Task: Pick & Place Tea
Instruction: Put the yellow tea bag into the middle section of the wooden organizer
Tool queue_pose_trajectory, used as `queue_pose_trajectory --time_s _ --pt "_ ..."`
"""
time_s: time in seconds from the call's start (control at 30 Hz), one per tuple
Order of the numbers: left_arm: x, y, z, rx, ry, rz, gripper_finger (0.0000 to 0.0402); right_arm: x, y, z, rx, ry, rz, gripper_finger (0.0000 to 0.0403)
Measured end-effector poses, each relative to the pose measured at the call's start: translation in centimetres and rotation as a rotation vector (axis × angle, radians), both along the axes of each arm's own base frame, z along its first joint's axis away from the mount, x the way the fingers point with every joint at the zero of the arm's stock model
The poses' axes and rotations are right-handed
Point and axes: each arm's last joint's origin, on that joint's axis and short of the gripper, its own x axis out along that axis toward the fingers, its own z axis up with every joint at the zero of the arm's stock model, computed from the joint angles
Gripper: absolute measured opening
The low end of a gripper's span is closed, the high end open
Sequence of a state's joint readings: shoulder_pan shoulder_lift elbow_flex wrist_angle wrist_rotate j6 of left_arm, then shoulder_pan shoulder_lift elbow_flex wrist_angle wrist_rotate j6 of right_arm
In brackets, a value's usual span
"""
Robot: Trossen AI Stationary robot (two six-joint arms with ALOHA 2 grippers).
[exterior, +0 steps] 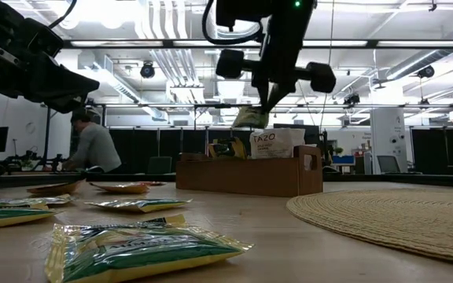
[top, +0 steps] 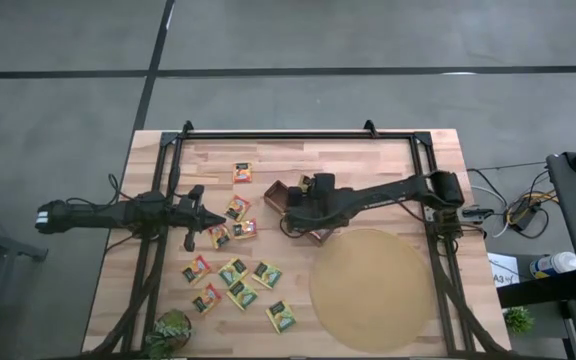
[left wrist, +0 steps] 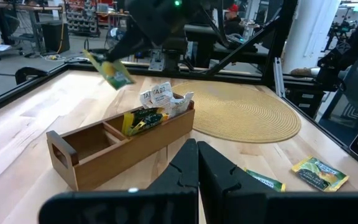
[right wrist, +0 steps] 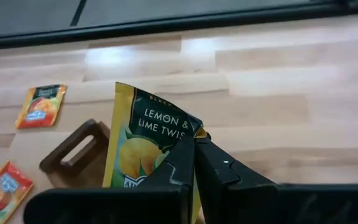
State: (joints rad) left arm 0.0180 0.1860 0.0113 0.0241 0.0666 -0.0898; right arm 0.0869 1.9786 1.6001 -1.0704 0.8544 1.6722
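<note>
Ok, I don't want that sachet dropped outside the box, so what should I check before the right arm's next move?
1. Right pincer shut on the lemon tea sachet: ok.
2. Sachet above the wooden box, not beside it: ok in the low view, where it hangs over the box; which compartment lies below it: cannot tell.
3. Free room in the box: ok, the compartments by the handle end look empty; sachets already stand at the other end.
4. Left pincer shut, empty and away from the box: ok.
5. Loose sachets on the table clear of the box: ok.
</note>
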Motion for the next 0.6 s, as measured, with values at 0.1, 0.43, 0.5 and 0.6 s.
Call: queue_pose_trajectory --time_s 0.1,0.43,0.5,0.6 --pt "0.0 0.0 0.0 0.0 0.0 0.0 0.0 0.5 0.2 -0.8 0.001 -0.007 0.005 0.0008" --pt "0.0 0.0 0.0 0.0 0.0 0.0 0.0 1.0 0.3 -2.3 0.026 -0.018 -0.034 0.0008" --pt "0.0 0.0 0.0 0.0 0.001 0.0 0.0 1.1 0.3 -2.5 0.037 -0.027 -0.047 0.0008" --pt "0.0 0.0 0.0 0.0 0.0 0.0 0.0 1.2 0.4 -3.1 0.045 -0.014 -0.052 0.0008"
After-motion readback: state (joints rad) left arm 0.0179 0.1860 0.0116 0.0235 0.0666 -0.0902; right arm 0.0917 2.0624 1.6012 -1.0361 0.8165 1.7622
